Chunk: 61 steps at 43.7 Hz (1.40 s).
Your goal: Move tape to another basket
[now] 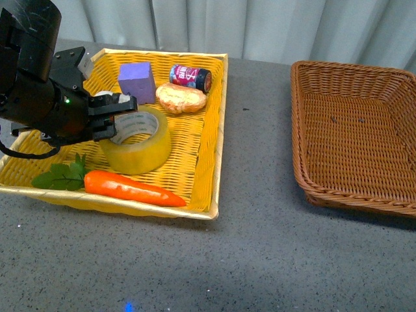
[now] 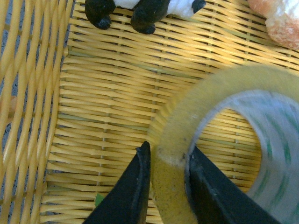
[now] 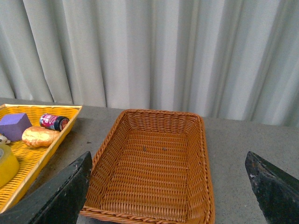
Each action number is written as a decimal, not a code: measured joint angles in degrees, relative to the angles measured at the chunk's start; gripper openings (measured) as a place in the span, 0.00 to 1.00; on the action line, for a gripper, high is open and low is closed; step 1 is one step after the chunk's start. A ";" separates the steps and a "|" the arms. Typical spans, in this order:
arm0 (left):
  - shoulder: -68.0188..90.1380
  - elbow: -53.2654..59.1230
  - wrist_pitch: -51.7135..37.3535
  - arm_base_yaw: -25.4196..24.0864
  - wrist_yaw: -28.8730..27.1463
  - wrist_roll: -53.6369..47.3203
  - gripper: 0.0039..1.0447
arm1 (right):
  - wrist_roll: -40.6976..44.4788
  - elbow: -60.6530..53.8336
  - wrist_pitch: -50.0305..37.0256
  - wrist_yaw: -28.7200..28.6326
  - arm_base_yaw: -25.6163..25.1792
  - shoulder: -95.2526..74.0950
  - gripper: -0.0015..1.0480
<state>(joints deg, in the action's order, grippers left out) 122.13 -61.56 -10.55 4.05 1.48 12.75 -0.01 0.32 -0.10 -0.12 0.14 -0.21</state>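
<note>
So the left gripper is clamped on the tape wall, one finger in the core and one outside. The tape sits in the yellow basket by the table's left edge. Lift straight up (clear that rim!) before swinging to the brown basket at the right edge.

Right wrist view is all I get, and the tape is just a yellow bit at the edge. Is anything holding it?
Observer: Yes, the left gripper pinches the tape's wall, one finger outside and one inside its hole.
Operator: What's near it that I can't see?
Observer: A carrot with green leaves lies just in front of the tape, along the yellow basket's near side.
</note>
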 joint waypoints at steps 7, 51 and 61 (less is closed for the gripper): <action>-0.02 -0.24 -0.07 0.09 -0.46 -0.31 0.16 | 0.02 0.00 0.00 0.00 0.00 0.00 0.91; -10.10 -4.46 -8.57 10.12 17.59 -44.50 0.15 | 0.02 0.00 0.00 0.00 0.00 0.00 0.91; -9.88 -6.25 -6.45 12.52 24.94 -51.45 0.15 | 0.02 0.00 0.00 0.02 -0.02 0.00 0.91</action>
<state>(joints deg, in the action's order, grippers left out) 112.25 -67.81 -16.99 16.58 26.41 -38.70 0.01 0.32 -0.10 -0.10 0.12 -0.21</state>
